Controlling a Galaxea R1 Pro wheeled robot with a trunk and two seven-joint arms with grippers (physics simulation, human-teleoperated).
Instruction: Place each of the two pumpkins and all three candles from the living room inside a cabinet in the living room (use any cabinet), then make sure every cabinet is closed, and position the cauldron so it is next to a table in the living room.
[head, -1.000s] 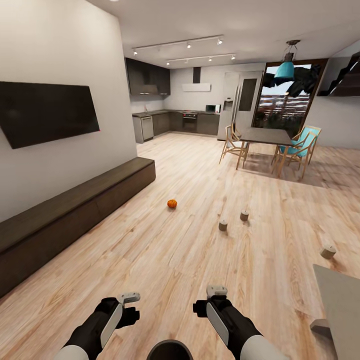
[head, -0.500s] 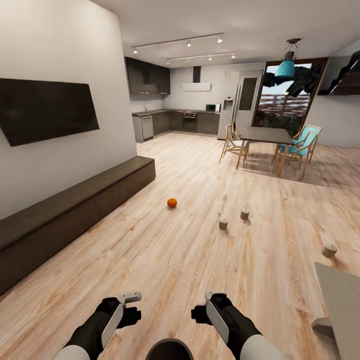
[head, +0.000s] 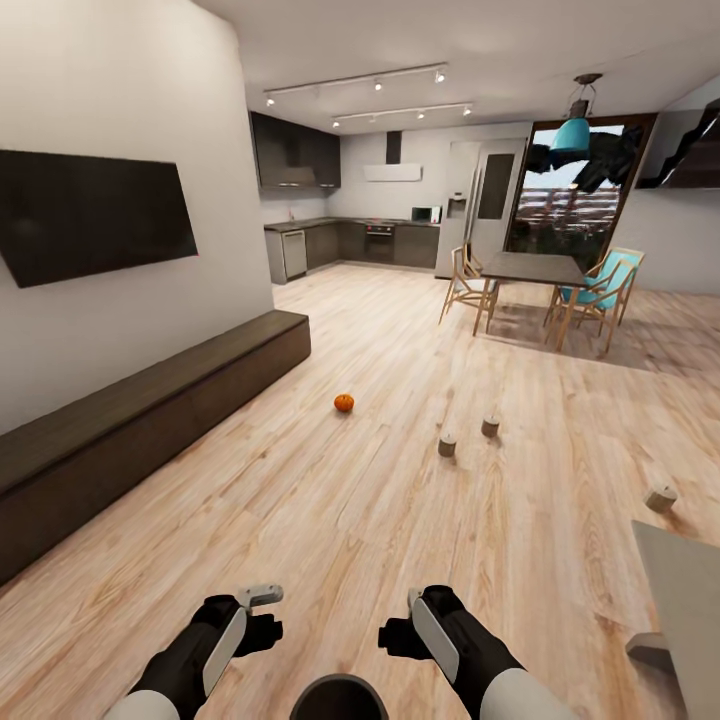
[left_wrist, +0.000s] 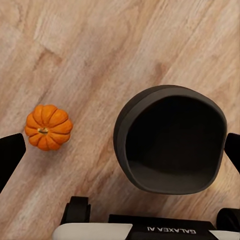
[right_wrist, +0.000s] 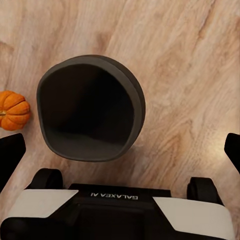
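Observation:
One orange pumpkin (head: 343, 403) lies on the plank floor ahead, out in front of the long dark cabinet (head: 150, 400), whose fronts are shut. Three stubby candles stand on the floor: two close together (head: 447, 446) (head: 490, 427) and one far right (head: 659, 498). The black cauldron (head: 338, 700) sits right below me between my arms, its mouth open and empty (left_wrist: 170, 145) (right_wrist: 90, 107). A second pumpkin (left_wrist: 48, 127) (right_wrist: 12, 110) rests on the floor beside the cauldron. My left gripper (head: 262, 612) and right gripper (head: 418, 615) hang above the floor, both open and holding nothing.
A grey table (head: 690, 600) juts in at the near right. A black TV (head: 90, 215) hangs on the wall above the cabinet. A dining table with chairs (head: 530, 270) stands far ahead on the right, with the kitchen (head: 350, 240) behind it.
The whole view has shifted slightly, so the camera moved. The right gripper sits a little lower in the picture, and has drawn in. Nothing was taken hold of.

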